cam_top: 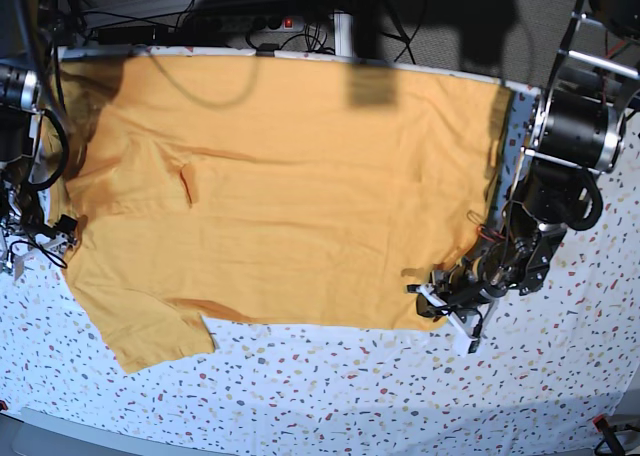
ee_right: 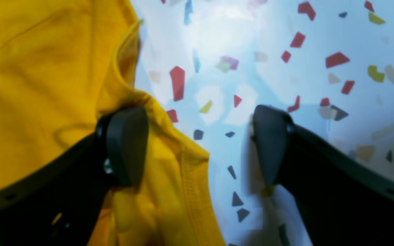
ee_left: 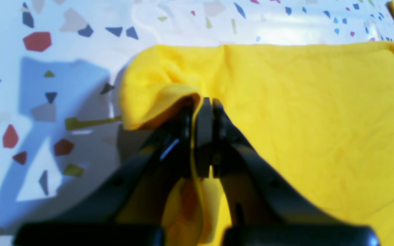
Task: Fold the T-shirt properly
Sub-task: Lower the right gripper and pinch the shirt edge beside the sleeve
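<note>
Lying spread across most of the table (cam_top: 330, 396), the shirt (cam_top: 290, 206) was plain orange-yellow, short-sleeved, w/ long shallow creases running across the body. One sleeve stuck out at the near left of the base view, its hem toward the table's front edge. The far edge of the cloth ran along the back of the table, where a dark shadow fell over it. No print or marks could be made out from these views. Tabletop was white w/ small coloured terrazzo flecks.

No containers in view.

Left gripper (ee_left: 204, 102) was clamped tight on a corner of the shirt: jaws pressed together w/ a thin fold of yellow cloth running between them, and the corner bunched up into a raised hump just to one side of the tips. In the base view this arm sat at the shirt's near right corner, low over the table.

Right gripper (ee_right: 197, 143) stood wide apart, holding nothing. One finger (ee_right: 127, 145) sat over the shirt's stitched hem, the other over bare table; whether the first actually touched the cloth couldn't be told. Hem edge ran between the two fingers.
</note>
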Controlling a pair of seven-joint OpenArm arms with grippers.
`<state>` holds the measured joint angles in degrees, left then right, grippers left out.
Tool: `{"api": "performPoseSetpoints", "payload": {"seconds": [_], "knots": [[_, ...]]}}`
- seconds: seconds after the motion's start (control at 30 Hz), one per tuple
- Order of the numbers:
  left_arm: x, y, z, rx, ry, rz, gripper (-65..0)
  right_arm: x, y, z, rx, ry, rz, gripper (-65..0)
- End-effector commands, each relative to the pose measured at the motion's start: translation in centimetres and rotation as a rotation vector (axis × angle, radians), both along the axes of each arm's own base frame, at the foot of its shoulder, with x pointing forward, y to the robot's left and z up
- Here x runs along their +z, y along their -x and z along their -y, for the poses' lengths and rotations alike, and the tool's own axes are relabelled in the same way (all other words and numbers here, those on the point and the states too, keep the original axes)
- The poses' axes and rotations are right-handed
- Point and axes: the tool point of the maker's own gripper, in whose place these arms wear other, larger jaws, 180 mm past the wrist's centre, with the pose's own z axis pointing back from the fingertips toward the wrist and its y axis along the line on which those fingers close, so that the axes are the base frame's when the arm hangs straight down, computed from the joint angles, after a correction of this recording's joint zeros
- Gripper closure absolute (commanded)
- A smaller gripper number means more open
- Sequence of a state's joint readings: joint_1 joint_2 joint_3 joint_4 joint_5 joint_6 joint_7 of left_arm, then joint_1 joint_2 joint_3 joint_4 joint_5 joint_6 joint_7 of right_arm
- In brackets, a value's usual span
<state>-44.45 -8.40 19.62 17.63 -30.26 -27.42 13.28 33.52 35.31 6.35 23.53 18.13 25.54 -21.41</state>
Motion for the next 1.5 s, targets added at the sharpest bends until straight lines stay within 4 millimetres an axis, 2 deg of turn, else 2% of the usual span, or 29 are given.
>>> {"api": "performPoseSetpoints", "payload": {"seconds": [0.0, 0.2, 0.37, 0.5, 0.73, 1.07, 1.2, 1.3, 1.47], "knots": [[2.8, -2.0, 0.3, 0.003, 0.024, 0.072, 0.0, 1.5, -1.0, 0.6, 0.008, 0.014, 0.027, -47.2], [2.8, -2.0, 0.3, 0.001, 0.024, 0.069, 0.0, 2.8, -1.8, 0.1, 0.027, 0.008, 0.028, -47.2], [2.8, -2.0, 0.3, 0.001, 0.024, 0.069, 0.0, 4.8, -2.7, -0.5, 0.042, -0.005, 0.035, -47.2], [2.8, -2.0, 0.3, 0.002, 0.024, 0.069, 0.0, 6.9, -3.2, 0.3, 0.007, -0.031, 0.099, -47.2], [2.8, -2.0, 0.3, 0.002, 0.024, 0.07, 0.0, 8.6, -3.1, 1.9, -0.067, -0.098, 0.191, -47.2], [2.8, -2.0, 0.3, 0.002, 0.024, 0.07, 0.0, 9.2, -3.8, 1.7, -0.055, -0.091, 0.247, -47.2], [2.8, -2.0, 0.3, 0.002, 0.025, 0.071, 0.0, 9.7, -4.2, 2.6, -0.044, 0.007, 0.277, -47.2], [2.8, -2.0, 0.3, 0.002, 0.024, 0.07, 0.0, 9.3, -4.0, 2.8, -0.029, 0.055, 0.246, -47.2], [2.8, -2.0, 0.3, 0.002, 0.025, 0.07, 0.0, 8.6, -4.2, 1.7, -0.021, 0.034, 0.233, -47.2]]}}
